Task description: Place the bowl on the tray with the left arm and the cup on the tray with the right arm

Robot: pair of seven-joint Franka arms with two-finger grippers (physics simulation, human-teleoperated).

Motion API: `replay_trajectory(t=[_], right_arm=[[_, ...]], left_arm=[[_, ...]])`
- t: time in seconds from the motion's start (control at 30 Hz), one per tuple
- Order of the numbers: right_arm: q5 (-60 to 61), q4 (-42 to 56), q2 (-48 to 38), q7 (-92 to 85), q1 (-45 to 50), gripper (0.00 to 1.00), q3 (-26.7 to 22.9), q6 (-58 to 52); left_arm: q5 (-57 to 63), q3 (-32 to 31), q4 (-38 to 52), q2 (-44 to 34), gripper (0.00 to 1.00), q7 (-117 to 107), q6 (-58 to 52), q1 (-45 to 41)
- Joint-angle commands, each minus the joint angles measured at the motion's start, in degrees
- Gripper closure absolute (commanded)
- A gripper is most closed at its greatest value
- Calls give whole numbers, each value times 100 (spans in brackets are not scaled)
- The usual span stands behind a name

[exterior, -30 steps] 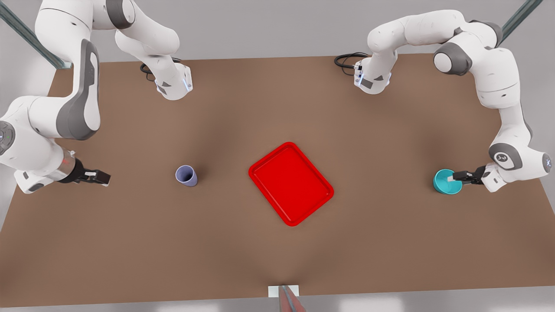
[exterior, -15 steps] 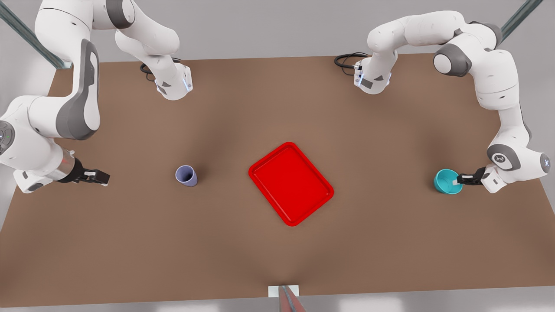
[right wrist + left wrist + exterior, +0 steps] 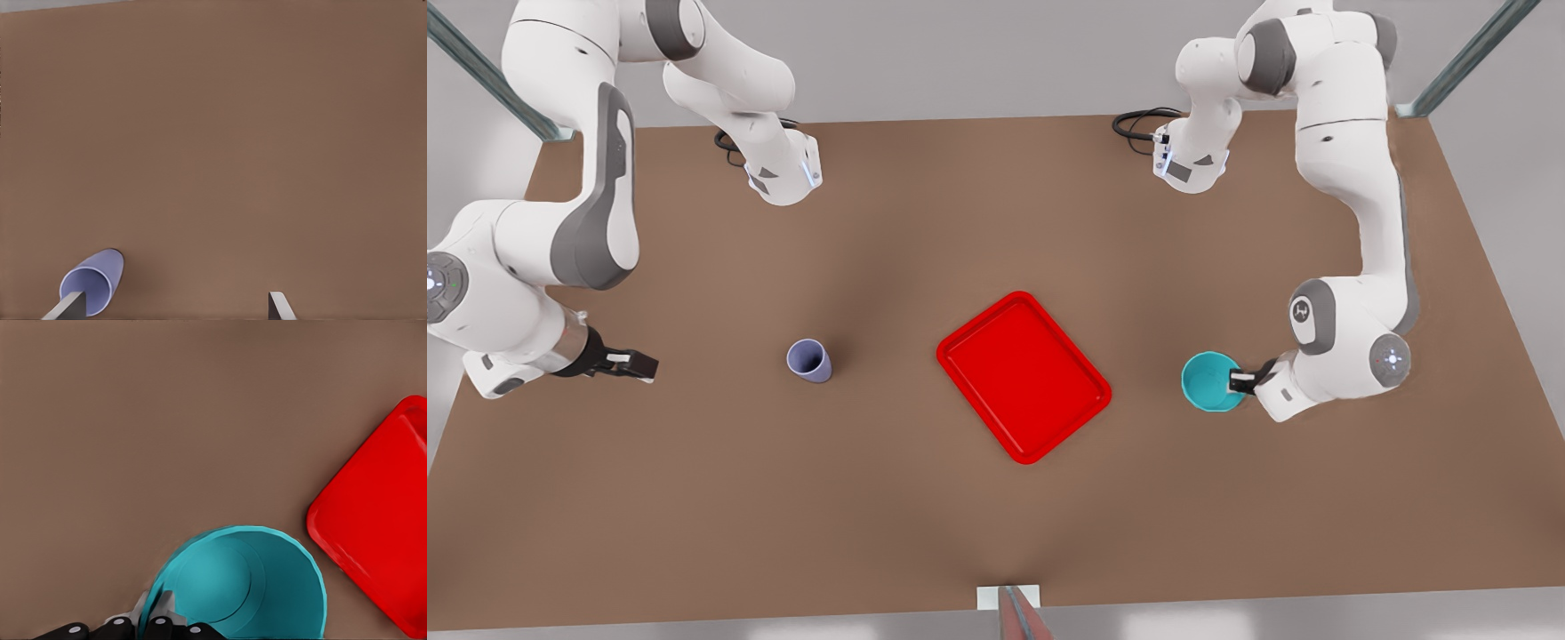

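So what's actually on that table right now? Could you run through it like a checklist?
Surface: brown table, bare apart from the items below.
Tray: red, mid-table, nothing on it.
Bowl: turquoise, held at its rim beside the tray, not yet on it.
Cup: lavender, upright, standing alone.
Clutter: nothing seen.
Left gripper: fingers pinch the bowl's wall.
Right gripper: fingers apart, short of the cup, holding nothing.
Cables: black loops at both arm bases.
Surroundings: grey wall, metal struts at corners.

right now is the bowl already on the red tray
No, the turquoise bowl sits off the red tray, gripped at its rim by the left end effector.
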Motion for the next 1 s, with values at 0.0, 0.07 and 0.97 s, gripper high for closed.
replay_trajectory(t=[0.0,0.07,0.97], right_arm=[[11,4,0,0,-1,0,0,0],[231,-5,8,0,-54,0,0,9],[266,189,351,-193,-194,0,-9,-35]], left_arm=[[-494,2,1,0,79,-65,0,-107],[-477,2,18,8,79,-1128,0,-898],[1228,548,1064,-649,0,-753,-1694,-899]])
